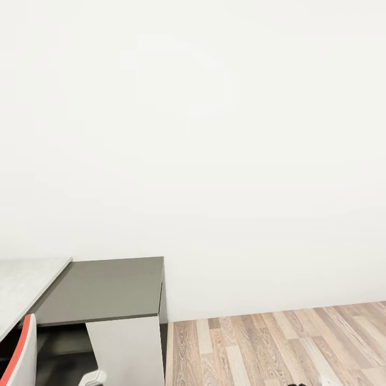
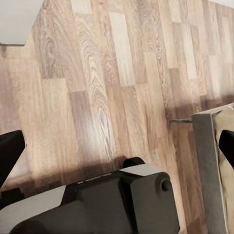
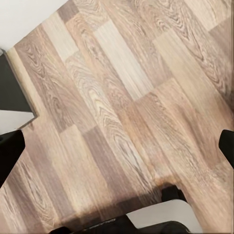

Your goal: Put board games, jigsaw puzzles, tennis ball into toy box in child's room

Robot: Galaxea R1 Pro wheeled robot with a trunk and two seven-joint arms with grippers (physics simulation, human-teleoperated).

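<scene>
One end of the table (image 1: 24,289), a light-grey desk top, shows at the lower left of the head view. The toys, board games, jigsaw puzzles, tennis ball and toy box are out of view. My left gripper (image 2: 117,146) hangs open over the wooden floor, its dark fingertips (image 2: 9,152) far apart with nothing between them. A grey edge with a beige surface (image 2: 210,165), probably a corner of the bed, lies beside it. Over bare floorboards my right gripper (image 3: 119,148) is also open and holds nothing.
A lower dark grey side cabinet (image 1: 107,289) adjoins the table against the white wall (image 1: 214,134). A red and white chair back (image 1: 19,356) stands at the lower left. Wooden floor (image 1: 279,348) stretches to the right. My own grey base (image 2: 122,204) shows under the left gripper.
</scene>
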